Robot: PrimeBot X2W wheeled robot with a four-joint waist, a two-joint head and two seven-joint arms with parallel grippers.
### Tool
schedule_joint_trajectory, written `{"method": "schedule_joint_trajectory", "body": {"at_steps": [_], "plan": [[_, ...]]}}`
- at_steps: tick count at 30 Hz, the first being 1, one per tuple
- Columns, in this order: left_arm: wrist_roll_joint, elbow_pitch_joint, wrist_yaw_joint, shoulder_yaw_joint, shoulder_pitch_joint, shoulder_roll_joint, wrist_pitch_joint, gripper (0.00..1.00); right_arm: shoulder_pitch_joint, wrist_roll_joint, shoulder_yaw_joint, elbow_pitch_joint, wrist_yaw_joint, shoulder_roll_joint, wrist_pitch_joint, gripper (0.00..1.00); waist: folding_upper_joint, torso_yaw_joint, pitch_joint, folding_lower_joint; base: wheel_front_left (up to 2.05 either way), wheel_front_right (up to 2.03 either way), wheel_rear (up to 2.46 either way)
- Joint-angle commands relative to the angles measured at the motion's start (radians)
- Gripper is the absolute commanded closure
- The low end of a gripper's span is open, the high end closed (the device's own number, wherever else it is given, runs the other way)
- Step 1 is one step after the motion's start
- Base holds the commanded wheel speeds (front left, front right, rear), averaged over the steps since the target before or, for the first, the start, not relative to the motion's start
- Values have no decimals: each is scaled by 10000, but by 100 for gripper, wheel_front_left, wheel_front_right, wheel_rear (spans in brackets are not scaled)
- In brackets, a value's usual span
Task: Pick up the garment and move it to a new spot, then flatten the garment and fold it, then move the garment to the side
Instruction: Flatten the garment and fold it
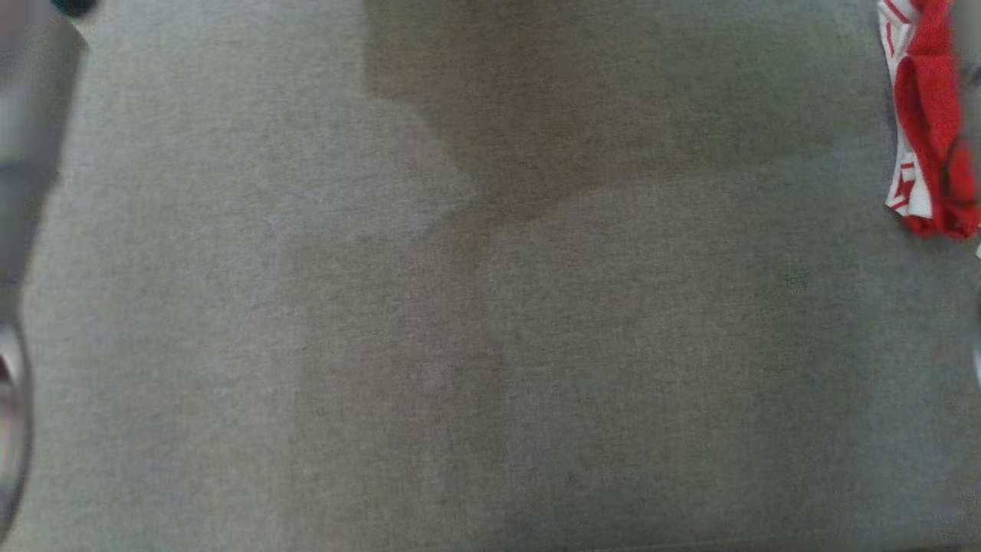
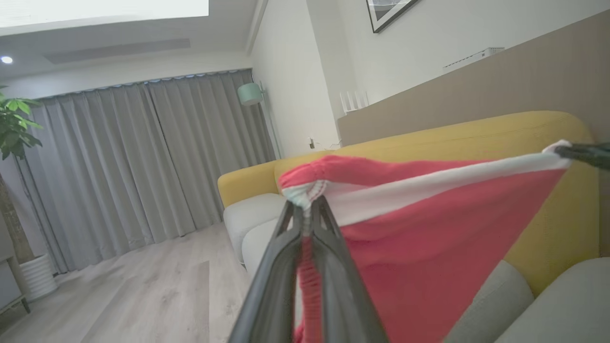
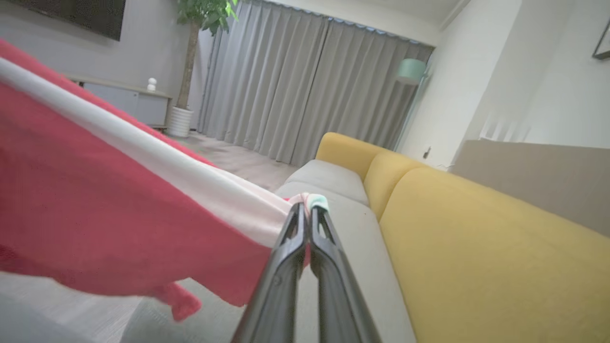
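Observation:
The garment (image 2: pixel 429 228) is red cloth with a white band, held up in the air and stretched between both grippers. In the left wrist view my left gripper (image 2: pixel 307 205) is shut on one gathered corner, and my right gripper (image 2: pixel 572 151) pinches the far corner at the right edge. The right wrist view has my right gripper (image 3: pixel 309 207) shut on a white corner, with the garment (image 3: pixel 95 200) sloping away to the left and its lower edge hanging over the seat. In the head view, another red and white garment lies on the seat at the upper right edge.
A sofa with a yellow back (image 3: pixel 476 247) and grey seat cushions (image 3: pixel 329 176) lies below the garment. The grey seat fabric (image 1: pixel 460 345) spreads across the head view. Beyond are a wood floor (image 2: pixel 143 286), grey curtains (image 2: pixel 143 157), a potted plant (image 3: pixel 200 14) and a lamp (image 2: pixel 250 93).

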Motion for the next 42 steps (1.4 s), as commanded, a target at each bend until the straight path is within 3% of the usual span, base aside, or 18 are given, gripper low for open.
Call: {"method": "schedule_joint_trajectory", "body": {"at_steps": [1, 10, 17, 24, 31, 36, 42], "plan": [[-61, -349, 25, 424, -57, 377, -42, 100, 208, -50, 56, -109, 65, 161, -100, 100, 1, 56, -53, -3, 0, 0, 0], [404, -1584, 24, 123, 3681, 165, -47, 100, 3055, 532, 1295, 955, 65, 57, -200, 100, 1, 347, -1051, -3, 0, 0, 0], [370, -2564, 24, -1012, 6555, 522, -48, 100, 4923, 2025, 2977, 1006, 65, -687, -203, 100, 1, 528, -2270, -3, 0, 0, 0], [427, -3011, 24, -2292, 8172, 940, -48, 100, 6169, 4005, 5143, 270, 65, -1895, 55, 100, 1, 693, -3189, -3, 0, 0, 0], [429, -3382, 23, -2442, 9388, 988, -49, 100, 7134, 5878, 6677, -1091, 65, -3451, 518, 100, 1, 571, -4145, -3, 0, 0, 0], [558, -3777, 23, -2172, 10270, 901, -49, 100, 7730, 6592, 7014, -1933, 65, -4329, 705, 100, 1, 317, -4446, -3, 0, 0, 0], [789, -4482, 23, -2130, 11310, 647, -49, 100, 8806, 7298, 6518, -2814, 65, -5325, 604, 100, 1, 113, -4644, -3, 0, 0, 0]]}}
